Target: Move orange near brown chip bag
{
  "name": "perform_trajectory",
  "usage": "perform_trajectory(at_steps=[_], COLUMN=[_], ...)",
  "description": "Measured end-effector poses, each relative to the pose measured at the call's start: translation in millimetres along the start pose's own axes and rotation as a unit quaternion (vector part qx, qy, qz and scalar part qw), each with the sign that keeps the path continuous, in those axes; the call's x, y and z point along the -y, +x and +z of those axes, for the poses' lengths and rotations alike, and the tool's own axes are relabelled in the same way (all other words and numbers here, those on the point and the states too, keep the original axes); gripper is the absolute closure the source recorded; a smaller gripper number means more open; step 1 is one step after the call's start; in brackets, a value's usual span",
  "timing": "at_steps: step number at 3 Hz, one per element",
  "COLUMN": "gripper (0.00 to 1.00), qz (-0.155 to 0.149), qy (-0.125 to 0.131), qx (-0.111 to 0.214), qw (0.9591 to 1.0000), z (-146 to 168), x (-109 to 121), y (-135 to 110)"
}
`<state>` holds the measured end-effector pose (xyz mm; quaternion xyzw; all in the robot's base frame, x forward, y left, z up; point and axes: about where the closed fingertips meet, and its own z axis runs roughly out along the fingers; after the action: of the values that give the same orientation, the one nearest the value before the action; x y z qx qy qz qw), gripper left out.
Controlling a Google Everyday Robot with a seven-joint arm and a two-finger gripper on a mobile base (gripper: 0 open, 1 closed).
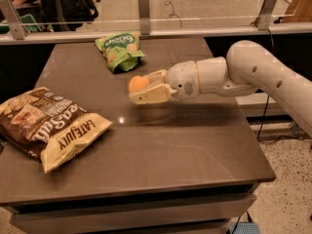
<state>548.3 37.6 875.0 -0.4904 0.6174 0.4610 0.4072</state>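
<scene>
My gripper (138,88) reaches in from the right, held above the middle of the dark table (161,145). Its cream fingers (148,96) are shut on the orange (138,84), a small round fruit that shows between them, lifted off the table. The brown chip bag (48,126), dark brown with a cream-yellow end and "Sea Salt" and "Late July" lettering, lies flat at the table's left side. The gripper and orange are to the right of the bag, well apart from it.
A smaller green snack bag (119,50) lies at the back of the table, behind the gripper. A glass barrier with metal posts (143,6) runs along the table's far edge. The table's right edge (253,140) drops to the floor.
</scene>
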Motion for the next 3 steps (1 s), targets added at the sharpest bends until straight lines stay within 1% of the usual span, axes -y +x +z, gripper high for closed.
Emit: perform_trajectory(at_steps=[1, 2, 3], gripper=[1.0, 1.0, 1.0], qz=[-0.011, -0.02, -0.027], qy=[-0.028, -0.047, -0.07], qx=[-0.01, -0.018, -0.019], qw=[0.9995, 0.9985, 0.997], z=[16.1, 25.9, 34.6], x=[-22.1, -35.2, -47.1], y=[13.5, 29.1, 39.2])
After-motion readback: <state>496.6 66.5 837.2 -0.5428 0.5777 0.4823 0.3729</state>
